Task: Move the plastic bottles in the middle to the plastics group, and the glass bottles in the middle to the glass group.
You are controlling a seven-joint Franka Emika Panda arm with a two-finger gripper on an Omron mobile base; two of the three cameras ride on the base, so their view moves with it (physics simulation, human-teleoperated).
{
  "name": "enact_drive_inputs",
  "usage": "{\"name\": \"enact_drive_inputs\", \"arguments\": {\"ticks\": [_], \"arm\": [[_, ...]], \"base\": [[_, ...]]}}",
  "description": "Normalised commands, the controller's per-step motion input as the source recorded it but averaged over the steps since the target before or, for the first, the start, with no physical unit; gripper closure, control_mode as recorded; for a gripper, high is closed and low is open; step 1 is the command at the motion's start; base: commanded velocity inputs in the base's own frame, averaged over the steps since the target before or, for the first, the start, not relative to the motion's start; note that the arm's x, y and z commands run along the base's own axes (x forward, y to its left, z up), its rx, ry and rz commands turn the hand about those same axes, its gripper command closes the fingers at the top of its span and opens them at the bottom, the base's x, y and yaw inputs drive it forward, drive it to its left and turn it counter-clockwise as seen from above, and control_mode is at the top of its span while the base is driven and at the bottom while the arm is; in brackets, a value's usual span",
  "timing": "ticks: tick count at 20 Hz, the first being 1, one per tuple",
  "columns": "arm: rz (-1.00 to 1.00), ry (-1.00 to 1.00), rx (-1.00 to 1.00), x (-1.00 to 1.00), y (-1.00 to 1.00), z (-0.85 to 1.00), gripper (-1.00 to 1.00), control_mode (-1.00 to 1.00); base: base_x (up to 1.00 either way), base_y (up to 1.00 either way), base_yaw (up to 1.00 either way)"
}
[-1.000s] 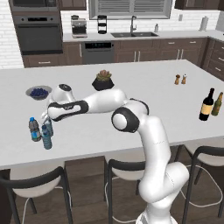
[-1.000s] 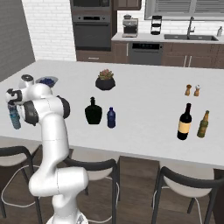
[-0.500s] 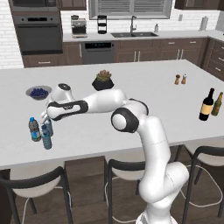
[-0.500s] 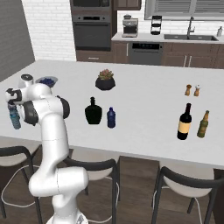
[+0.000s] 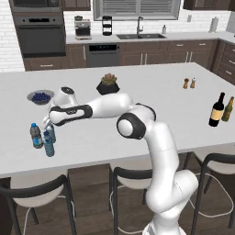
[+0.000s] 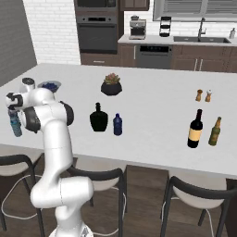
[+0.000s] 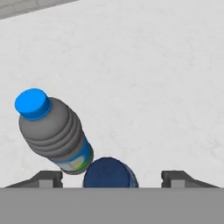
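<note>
My gripper (image 7: 111, 178) hangs open straight over a small bottle's dark blue cap (image 7: 109, 171), its fingertips (image 7: 46, 179) standing well clear on both sides. This plastic bottle stands on the counter beside a stout grey bottle (image 7: 54, 135) of the plastics group. From the left base view the gripper (image 5: 48, 125) is over the group of small water bottles (image 5: 35, 136) near the counter's left front. Mid-counter stand the squat black glass bottle (image 6: 98, 118) and the navy plastic bottle (image 6: 117, 125). At the right is the glass group: the wine bottle (image 6: 195, 129) and the olive-green bottle (image 6: 214, 132).
A bowl of blueberries (image 5: 40, 97) sits behind the gripper. A potted plant (image 5: 108, 84) stands mid-counter at the back, with salt and pepper shakers (image 5: 189, 83) at the far right. Stools (image 5: 137, 181) line the front edge of the counter.
The jaws are still open over the small bottle, which still stands by the plastics group. The arm has barely moved.
</note>
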Motion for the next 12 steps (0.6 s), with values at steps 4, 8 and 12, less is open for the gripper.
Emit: {"name": "enact_drive_inputs", "arguments": {"ticks": [4, 8, 12], "arm": [[0.00, -0.07, 0.00, -0.09, 0.00, 0.43, -1.00, -1.00], [-0.03, -0.08, 0.03, -0.61, -0.27, 0.56, -1.00, -1.00], [-0.11, -0.02, 0.03, -0.93, -0.63, 0.37, -1.00, -1.00]], "base": [[0.00, 0.00, 0.00], [0.00, 0.00, 0.00], [0.00, 0.00, 0.00]]}}
